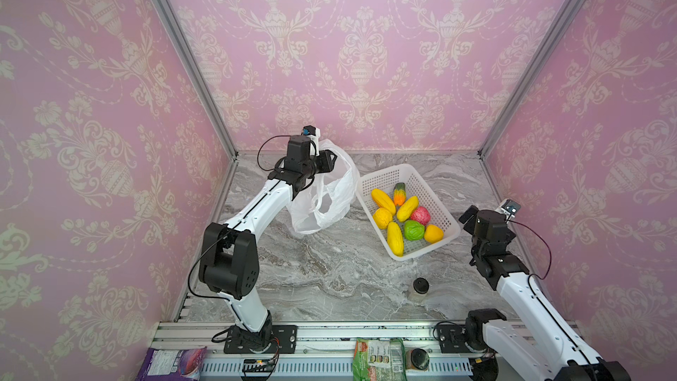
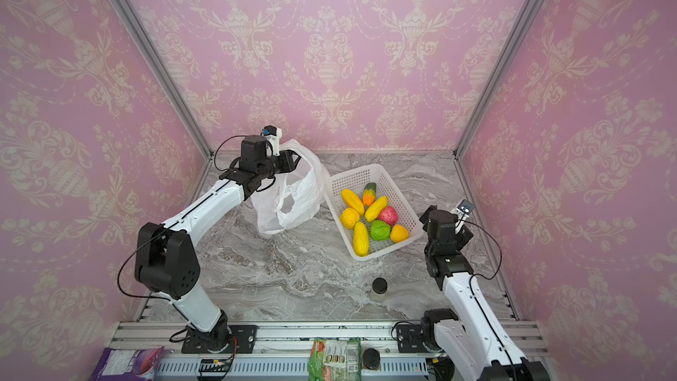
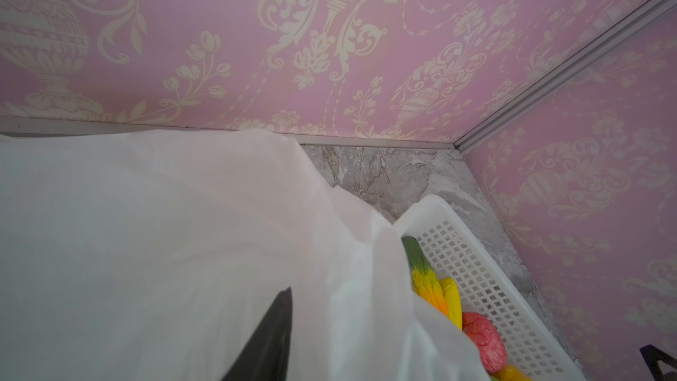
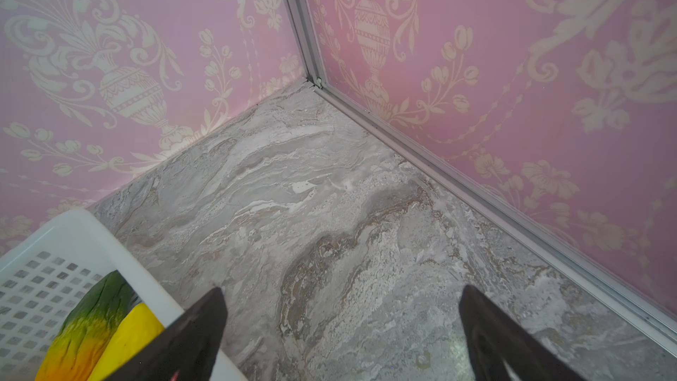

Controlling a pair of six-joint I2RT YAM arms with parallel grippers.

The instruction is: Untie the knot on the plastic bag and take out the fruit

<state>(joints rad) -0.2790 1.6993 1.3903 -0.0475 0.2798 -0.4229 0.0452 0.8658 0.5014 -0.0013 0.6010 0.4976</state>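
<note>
A limp white plastic bag, handles loose and untied, sags at the back of the table and looks empty. The fruit lies in a basket just beside it, so the job seems nearly done. The left gripper meets the bag's top, though whether its jaws pinch it I cannot tell; the right gripper has its jaws spread, empty.

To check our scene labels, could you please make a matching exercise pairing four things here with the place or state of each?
Things:
1. plastic bag
2. green fruit
3. black-lidded jar
4. right tool

Places or states:
A. open, holding nothing, above the table
B. in the white basket
C. up against the left tool, left of the basket
D. standing alone on the table, nearer the front edge

Pairs: 1-C, 2-B, 3-D, 4-A.
</note>
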